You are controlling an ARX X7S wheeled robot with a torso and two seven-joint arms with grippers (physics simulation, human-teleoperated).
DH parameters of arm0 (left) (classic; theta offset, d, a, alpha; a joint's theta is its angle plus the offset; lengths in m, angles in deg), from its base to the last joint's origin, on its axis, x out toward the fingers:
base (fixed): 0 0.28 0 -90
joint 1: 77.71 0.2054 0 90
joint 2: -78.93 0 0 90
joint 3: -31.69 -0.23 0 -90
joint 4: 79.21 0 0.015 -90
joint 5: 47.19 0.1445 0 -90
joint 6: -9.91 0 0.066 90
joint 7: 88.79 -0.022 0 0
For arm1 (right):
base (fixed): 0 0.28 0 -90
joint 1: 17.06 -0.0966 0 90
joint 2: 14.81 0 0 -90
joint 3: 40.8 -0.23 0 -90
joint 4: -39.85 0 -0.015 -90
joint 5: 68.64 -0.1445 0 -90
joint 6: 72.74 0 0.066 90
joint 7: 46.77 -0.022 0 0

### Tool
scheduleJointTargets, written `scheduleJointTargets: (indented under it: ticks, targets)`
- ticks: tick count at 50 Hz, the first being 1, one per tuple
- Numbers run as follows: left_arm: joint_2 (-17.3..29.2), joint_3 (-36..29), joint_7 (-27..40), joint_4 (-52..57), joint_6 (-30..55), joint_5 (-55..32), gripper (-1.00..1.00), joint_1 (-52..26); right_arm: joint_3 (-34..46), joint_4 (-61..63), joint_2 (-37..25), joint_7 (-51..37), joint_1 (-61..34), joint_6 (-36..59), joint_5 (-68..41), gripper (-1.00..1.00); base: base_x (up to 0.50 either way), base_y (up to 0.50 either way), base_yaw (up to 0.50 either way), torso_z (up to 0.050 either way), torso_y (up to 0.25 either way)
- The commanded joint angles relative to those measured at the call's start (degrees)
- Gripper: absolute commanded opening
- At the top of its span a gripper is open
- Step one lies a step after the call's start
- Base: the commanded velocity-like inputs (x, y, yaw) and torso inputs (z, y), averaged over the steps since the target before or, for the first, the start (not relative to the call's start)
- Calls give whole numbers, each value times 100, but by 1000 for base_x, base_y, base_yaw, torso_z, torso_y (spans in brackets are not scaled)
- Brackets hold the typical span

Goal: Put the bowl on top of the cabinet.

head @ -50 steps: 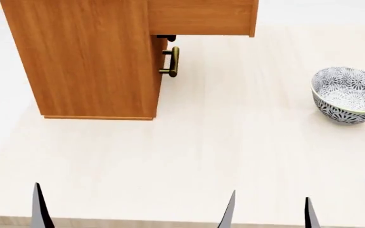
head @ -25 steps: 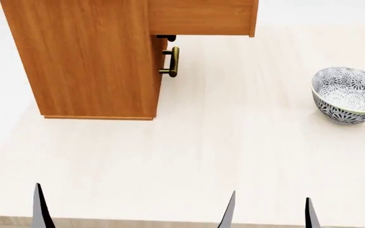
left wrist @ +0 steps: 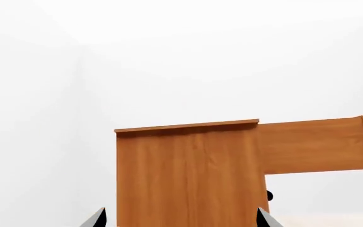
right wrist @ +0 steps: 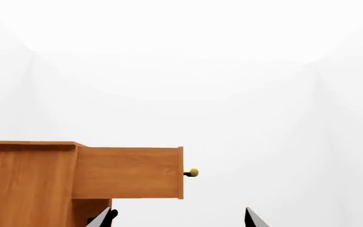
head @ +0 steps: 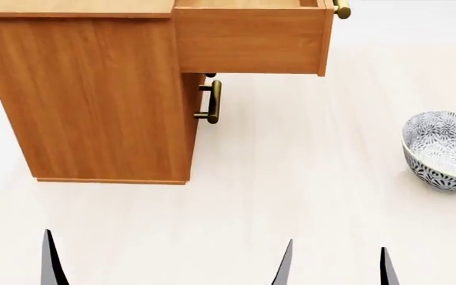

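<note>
Round blue-grey floral bowl (head: 447, 151) resting untouched on pale bench (head: 307, 196), well apart from orange-brown wooden cabinet (head: 93, 95); both pincers spread wide, empty, pre-reach.

Robot moved closer to bench since half a second ago: cabinet (head: 101, 95) lower in frame, flat top and open drawer's (head: 252, 41) inside now showing; bowl (head: 446, 151) shifted toward lower right; can at right edge gone.
</note>
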Motion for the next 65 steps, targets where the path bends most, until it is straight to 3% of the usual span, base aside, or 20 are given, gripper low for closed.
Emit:
scheduleJointTargets:
  ticks: [1, 18, 35, 39, 46, 51, 57, 60, 65]
  targets:
    - [38, -18, 40, -40, -94, -29, 100, -3, 23, 22, -26, -14, -5, 35, 9, 100, 500, 0, 0, 0, 0]
    - [121, -86, 157, -64, -81, -66, 100, -33, 108, -24, -98, -120, -56, 73, -21, 100, 498, 0, 0, 0, 0]
    - [191, -161, 239, -33, -39, -84, 100, -36, 239, 46, -202, -132, -103, 229, -1, 100, 9, 0, 0, 0, 0]
    - [211, -182, 251, -39, -23, -96, 100, -37, 140, 522, -246, -36, -341, 1529, 4, 100, 0, 0, 0, 0, 0]
    - [241, -194, 296, -69, -27, -104, 100, -53, -235, 542, -633, -47, -1150, 3974, 981, 100, 0, 0, 0, 0, 0]
    - [250, -230, 325, -95, -13, -74, 100, -45, -491, 65, -1010, -240, -1694, 4662, 1534, 100, 0, 0, 0, 0, 0]
    - [267, -241, 357, -86, 60, -90, 100, -62, -254, -584, -1440, 429, -2513, 5676, 1905, 100, 0, 0, 0, 0, 0]
    - [275, -251, 372, -85, 73, -103, 100, -60, 18, -856, -1719, 1067, -2780, 5775, 1880, 100, 0, 0, 0, 0, 0]
    - [289, -273, 388, -120, 75, -129, 100, -67, 463, -1262, -2027, 1306, -3198, 5632, 2242, 100, 0, 0, 0, 0, 0]
